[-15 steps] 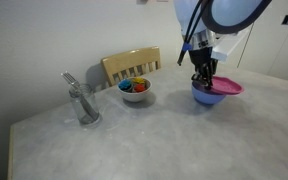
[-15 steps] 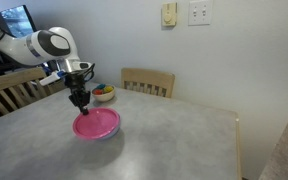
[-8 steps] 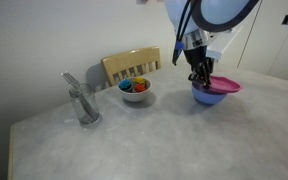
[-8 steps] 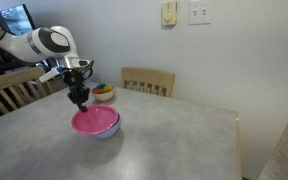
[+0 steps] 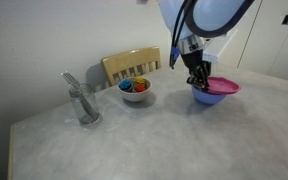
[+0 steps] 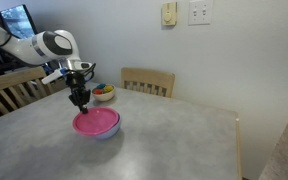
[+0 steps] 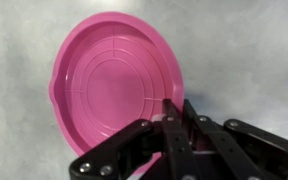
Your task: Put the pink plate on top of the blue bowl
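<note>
One pink plate (image 7: 114,85), round, shallow, plain magenta with faint concentric rings moulded in its floor, sits on top of the blue bowl (image 5: 206,98) and covers its mouth. I see the gripper (image 7: 174,108) with its fingers pinched together on the plate's rim, on the bowl's side nearest the white bowl (image 5: 135,92).

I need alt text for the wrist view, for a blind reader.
A pink plate, seen from above, fills about a third of the picture over a grey table. The black claw enters from below and grips the plate's lower right rim.
</note>
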You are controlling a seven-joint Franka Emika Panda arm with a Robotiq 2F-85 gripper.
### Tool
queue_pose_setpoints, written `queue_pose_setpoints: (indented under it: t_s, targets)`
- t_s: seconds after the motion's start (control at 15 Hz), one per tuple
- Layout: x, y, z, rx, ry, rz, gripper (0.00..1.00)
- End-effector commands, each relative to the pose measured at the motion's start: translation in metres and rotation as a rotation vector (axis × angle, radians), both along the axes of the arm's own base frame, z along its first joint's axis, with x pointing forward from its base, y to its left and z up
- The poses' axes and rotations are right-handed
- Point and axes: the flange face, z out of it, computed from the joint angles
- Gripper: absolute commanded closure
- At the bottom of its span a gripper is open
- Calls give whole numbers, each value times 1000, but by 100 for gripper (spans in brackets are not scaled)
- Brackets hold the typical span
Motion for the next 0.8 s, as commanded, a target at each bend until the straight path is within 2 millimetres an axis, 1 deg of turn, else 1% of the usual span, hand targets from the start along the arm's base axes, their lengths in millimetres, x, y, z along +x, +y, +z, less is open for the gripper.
queue_pose_setpoints:
  t_s: [0.0, 0.73]
  targets:
    - [7, -1, -4, -12, 28, 22, 97]
    - [18, -8, -7, -16, -1, 35, 97]
